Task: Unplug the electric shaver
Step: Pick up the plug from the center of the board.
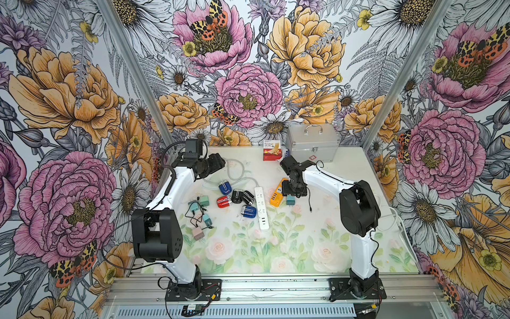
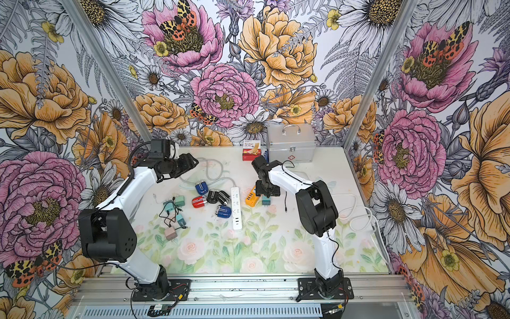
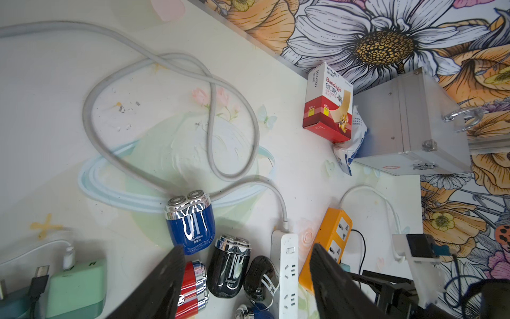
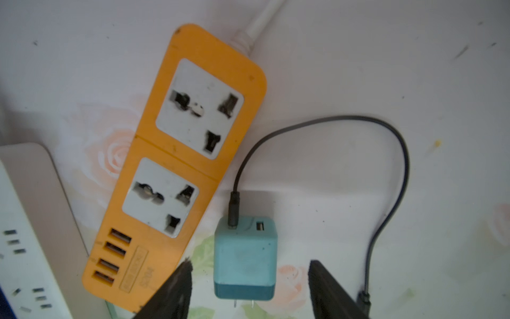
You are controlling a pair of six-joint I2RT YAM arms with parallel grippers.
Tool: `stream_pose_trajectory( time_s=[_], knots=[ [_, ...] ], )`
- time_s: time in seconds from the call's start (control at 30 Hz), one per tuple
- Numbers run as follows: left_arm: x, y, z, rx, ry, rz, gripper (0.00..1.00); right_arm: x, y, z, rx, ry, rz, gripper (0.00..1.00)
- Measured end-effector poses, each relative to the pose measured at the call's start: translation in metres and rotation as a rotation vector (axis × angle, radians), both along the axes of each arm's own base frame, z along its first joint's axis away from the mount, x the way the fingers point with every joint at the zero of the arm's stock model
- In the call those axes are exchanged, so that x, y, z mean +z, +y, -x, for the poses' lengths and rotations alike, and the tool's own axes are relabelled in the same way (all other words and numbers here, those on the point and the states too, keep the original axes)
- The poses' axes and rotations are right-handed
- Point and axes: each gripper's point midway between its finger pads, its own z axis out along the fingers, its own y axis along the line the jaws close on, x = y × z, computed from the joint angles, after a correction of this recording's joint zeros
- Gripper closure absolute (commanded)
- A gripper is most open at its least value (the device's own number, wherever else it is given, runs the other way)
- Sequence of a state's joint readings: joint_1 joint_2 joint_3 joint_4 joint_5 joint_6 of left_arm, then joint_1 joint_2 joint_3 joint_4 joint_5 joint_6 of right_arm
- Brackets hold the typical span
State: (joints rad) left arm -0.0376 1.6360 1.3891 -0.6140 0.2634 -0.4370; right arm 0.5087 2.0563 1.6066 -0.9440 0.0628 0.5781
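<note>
Several small electric shavers lie in a cluster left of centre: a blue shaver [image 1: 225, 187] [image 3: 190, 223], a black shaver [image 1: 237, 195] [image 3: 229, 270], a red shaver [image 1: 223, 201] and others. I see no cable running into any of them. A teal charger adapter [image 4: 245, 259] [image 1: 289, 200] lies flat beside the orange power strip [image 4: 176, 154], prongs bare, with a black cable [image 4: 386, 132] plugged into it. My right gripper [image 4: 249, 265] [image 1: 291, 194] is open, its fingers apart on either side of the adapter. My left gripper [image 3: 248, 265] [image 1: 218, 163] hangs open above the shavers.
A white power strip [image 1: 261, 207] lies between the shavers and the orange strip, its thick cable [image 3: 209, 116] looped at the back. More adapters and cables [image 1: 198, 210] sit at the left. A silver case [image 1: 313, 143] and a bandage box [image 1: 271, 150] stand at the back.
</note>
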Motion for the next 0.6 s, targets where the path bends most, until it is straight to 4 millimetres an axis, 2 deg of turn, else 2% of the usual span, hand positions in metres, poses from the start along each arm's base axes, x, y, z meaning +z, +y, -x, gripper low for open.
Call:
stream_pose_trajectory(
  time_s=[0.17,0.43,0.6],
  knots=[
    [-0.002,0.001,0.000,0.002,0.011,0.000,0.28,-0.014,-0.005,0.015,0.009,0.054,0.014,0.37],
    [0.000,0.001,-0.002,0.003,0.006,0.000,0.28,-0.008,0.003,0.008,0.042,0.034,-0.017,0.47],
    [0.000,0.001,-0.002,0.003,0.006,0.000,0.28,-0.015,0.006,0.010,0.065,0.054,-0.027,0.50]
  ],
)
